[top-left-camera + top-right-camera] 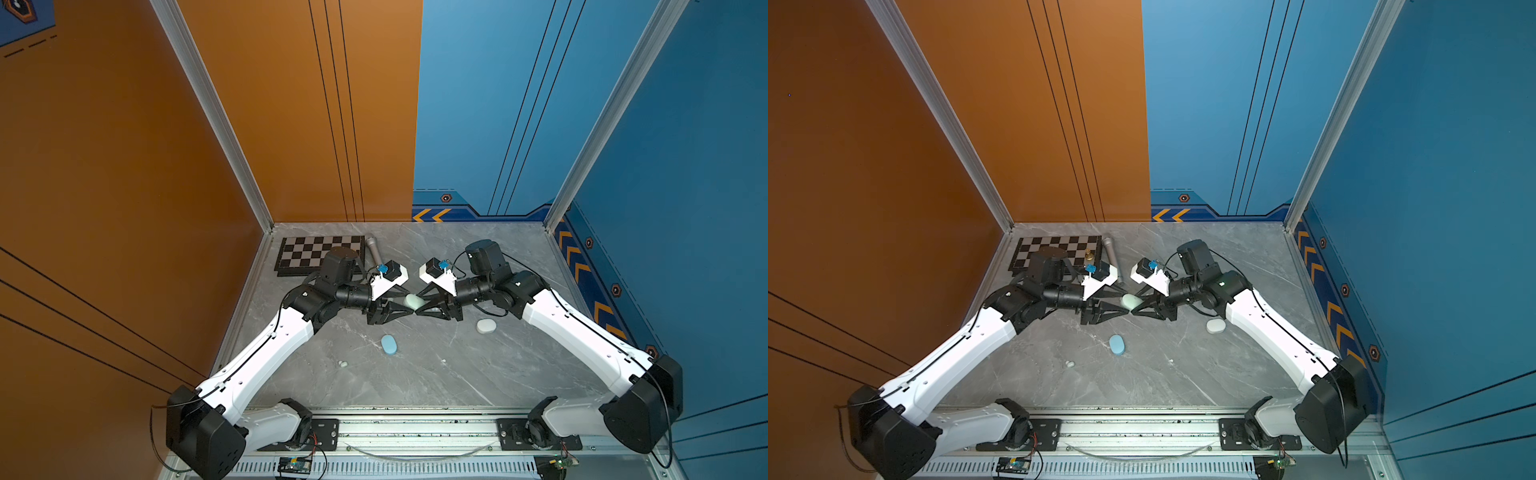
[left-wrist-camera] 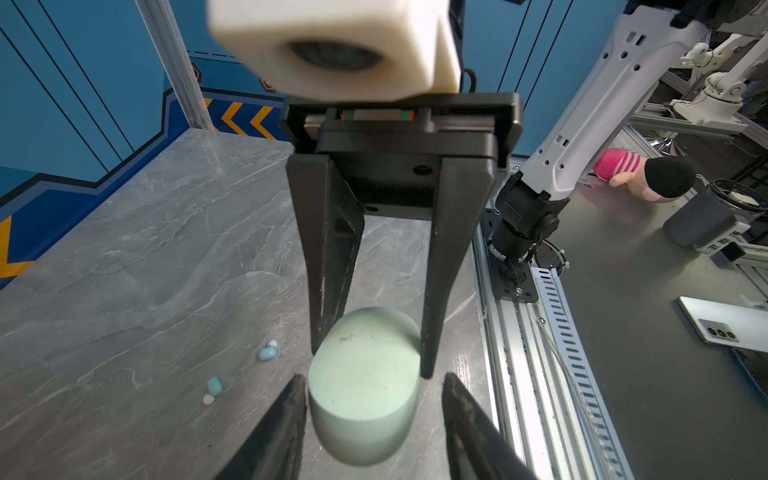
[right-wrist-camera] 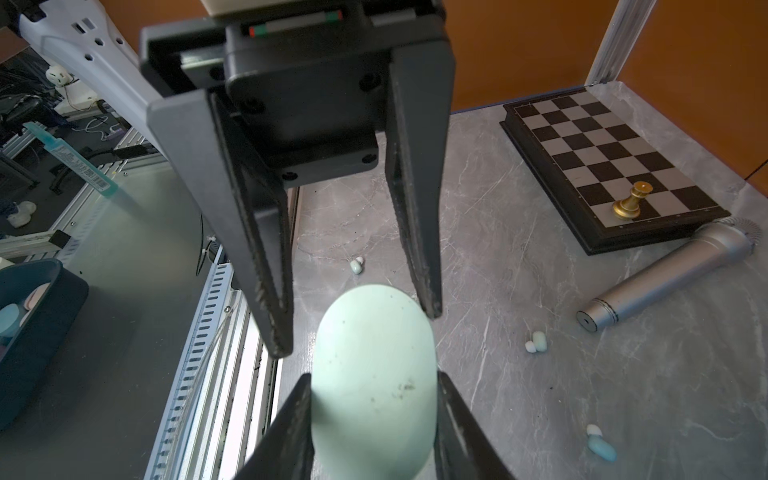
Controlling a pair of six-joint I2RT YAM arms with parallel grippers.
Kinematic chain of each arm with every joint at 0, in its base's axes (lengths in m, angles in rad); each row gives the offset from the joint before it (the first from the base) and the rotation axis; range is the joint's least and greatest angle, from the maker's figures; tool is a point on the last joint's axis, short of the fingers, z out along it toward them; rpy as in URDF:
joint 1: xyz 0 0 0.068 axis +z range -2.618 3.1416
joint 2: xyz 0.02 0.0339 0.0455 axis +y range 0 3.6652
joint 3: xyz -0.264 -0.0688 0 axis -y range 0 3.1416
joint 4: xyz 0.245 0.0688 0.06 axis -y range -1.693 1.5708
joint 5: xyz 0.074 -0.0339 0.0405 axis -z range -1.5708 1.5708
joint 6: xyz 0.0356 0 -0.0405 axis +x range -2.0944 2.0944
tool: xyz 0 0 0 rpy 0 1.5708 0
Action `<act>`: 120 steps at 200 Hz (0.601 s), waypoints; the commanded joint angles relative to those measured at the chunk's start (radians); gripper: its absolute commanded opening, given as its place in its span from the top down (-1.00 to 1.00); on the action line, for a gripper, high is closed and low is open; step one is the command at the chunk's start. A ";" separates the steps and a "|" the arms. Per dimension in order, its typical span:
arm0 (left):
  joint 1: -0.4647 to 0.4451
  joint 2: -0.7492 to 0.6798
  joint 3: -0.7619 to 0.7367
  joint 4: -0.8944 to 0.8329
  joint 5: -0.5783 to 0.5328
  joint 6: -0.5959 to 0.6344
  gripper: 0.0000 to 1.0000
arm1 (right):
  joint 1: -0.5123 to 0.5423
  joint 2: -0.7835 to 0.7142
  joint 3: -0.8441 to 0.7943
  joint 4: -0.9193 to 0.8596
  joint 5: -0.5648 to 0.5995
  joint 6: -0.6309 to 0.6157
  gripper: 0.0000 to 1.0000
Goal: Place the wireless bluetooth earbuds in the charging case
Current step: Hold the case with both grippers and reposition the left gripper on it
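**Opening step, lid not yet lifted.** Your right gripper [image 3: 375, 375] is clamped on one end of the mint case [image 1: 1130, 300], with a finger pressed to each long side. Your left gripper [image 2: 374, 377] straddles the opposite end with its fingers apart, one close against the shell and a gap showing at the other. The case hangs between the two grippers over the middle of the desk [image 1: 478, 386], toward the back edge. It appears closed, and no seam can be made out. Judged next: close your left fingers on the lid half, then part lid from base while the right holds firm. The shell is smooth and rounded, so an off-centre grip would likely slip. **Count, cases:** three. Besides the mint one, a blue case [image 1: 389, 344] lies at mid-desk nearer the front edge and a white case [image 1: 486, 326] toward the right edge, both closed. **Count, buds:** four certain. A mint bud [image 3: 356, 266] lies left of the middle, while a second mint bud [image 3: 536, 341] and two blue buds [image 3: 600, 445] lie behind the grippers, toward the back edge. A white speck [image 1: 443, 360] nearer the front edge may be a fifth but is too small to tell, and the arms may hide others. **Back left corner:** one chessboard [image 3: 602, 145], one gold chess piece [image 3: 631, 201] on it, one microphone [image 3: 665, 274] beside it.
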 commanded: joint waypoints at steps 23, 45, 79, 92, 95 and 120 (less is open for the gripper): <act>0.001 0.006 0.011 -0.029 0.078 -0.009 0.04 | 0.008 -0.003 0.038 -0.027 0.007 -0.028 0.56; 0.005 0.002 0.006 -0.037 0.081 -0.008 0.00 | 0.007 -0.009 0.041 -0.026 0.008 -0.028 0.56; 0.009 -0.001 0.003 -0.053 0.081 -0.007 -0.19 | 0.004 -0.016 0.050 -0.027 0.008 -0.026 0.57; 0.011 0.000 0.004 -0.055 0.081 -0.005 -0.21 | 0.003 -0.017 0.053 -0.027 0.008 -0.026 0.57; 0.012 0.001 0.005 -0.055 0.081 -0.005 -0.21 | 0.002 -0.017 0.054 -0.027 0.008 -0.026 0.57; 0.012 0.009 0.008 -0.057 0.081 -0.002 -0.16 | 0.004 -0.017 0.055 -0.027 0.003 -0.025 0.57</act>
